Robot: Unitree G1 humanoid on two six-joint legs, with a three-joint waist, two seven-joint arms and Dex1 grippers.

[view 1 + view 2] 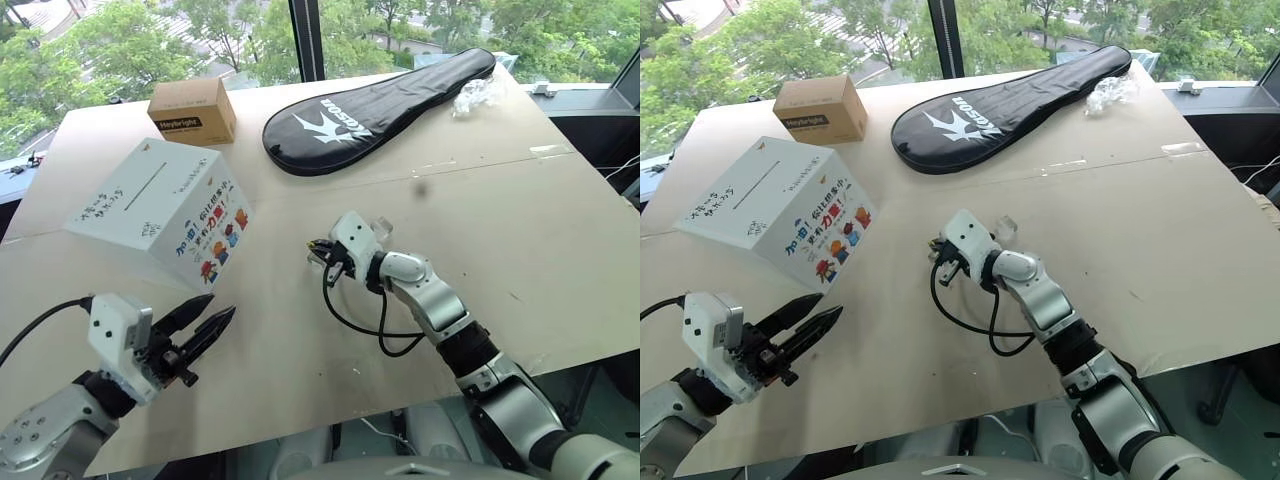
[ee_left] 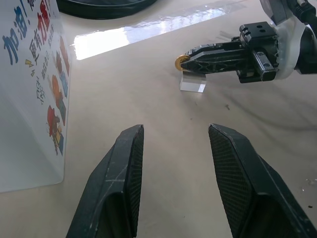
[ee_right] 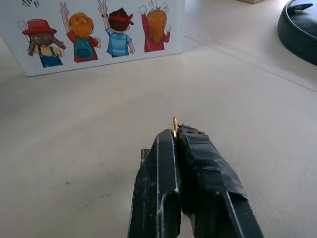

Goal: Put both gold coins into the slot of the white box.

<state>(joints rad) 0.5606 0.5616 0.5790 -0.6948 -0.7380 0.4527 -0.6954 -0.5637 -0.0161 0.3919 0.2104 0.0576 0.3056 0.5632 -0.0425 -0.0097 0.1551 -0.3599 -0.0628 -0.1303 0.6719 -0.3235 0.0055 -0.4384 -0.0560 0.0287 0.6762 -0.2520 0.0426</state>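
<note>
1. The white cuboid cardboard box (image 1: 160,208) sits on the pale tabletop (image 1: 500,230) toward the robot's left, well apart from the right gripper (image 2: 188,63). Its long axis runs diagonally away from the robot, and the thin dark slot (image 1: 152,187) on its handwritten top face follows that same line.
2. The box's near faces carry colourful cartoon children and red and blue lettering.
3. A small shiny gold coin (image 2: 181,62) stands on edge, pinched between the clenched black fingertips of the right gripper, just above a small clear plastic holder (image 2: 192,84) on the table.
4. The right wrist view shows the coin as a thin gold rim poking up between the shut fingers (image 3: 163,163); the left wrist view shows its round face from the side.
5. The left gripper (image 1: 208,328) hovers near the table's front edge, its fingers parted and holding nothing.
6. The head views add a black zipped racket cover (image 1: 375,108) and a small brown cardboard box (image 1: 192,110) at the far side.
</note>
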